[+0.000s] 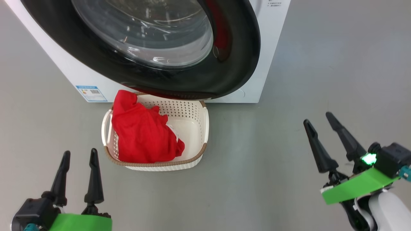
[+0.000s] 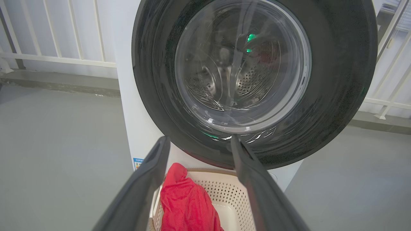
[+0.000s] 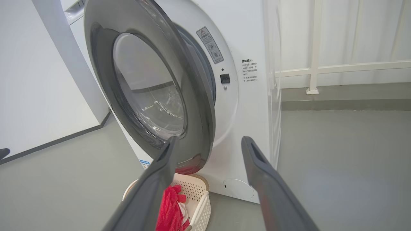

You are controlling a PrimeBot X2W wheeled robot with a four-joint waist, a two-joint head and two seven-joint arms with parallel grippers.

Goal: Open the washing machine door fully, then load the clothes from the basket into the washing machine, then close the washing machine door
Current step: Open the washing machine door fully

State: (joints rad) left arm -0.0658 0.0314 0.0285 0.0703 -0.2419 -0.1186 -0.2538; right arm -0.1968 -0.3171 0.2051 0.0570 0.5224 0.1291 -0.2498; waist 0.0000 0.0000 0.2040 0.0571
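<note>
The washing machine (image 1: 273, 48) stands ahead on the floor. Its round door (image 1: 231, 73) with the glossy black rim is partly open, swung out at its right edge, as the right wrist view shows the door (image 3: 199, 122). Through the glass (image 2: 240, 64) I see the steel drum. Below the door sits the cream basket (image 1: 192, 128) with red clothes (image 1: 141, 131) heaped in its left half. My left gripper (image 1: 78, 158) is open at the lower left, short of the basket. Open too, my right gripper (image 1: 318, 120) hovers at the right, clear of the door.
Grey floor (image 1: 321, 80) spreads to the right of the machine. A blue energy sticker (image 1: 91, 93) sits low on its front, and a round service flap (image 3: 238, 188) at lower right. A white railing (image 3: 337, 68) runs behind.
</note>
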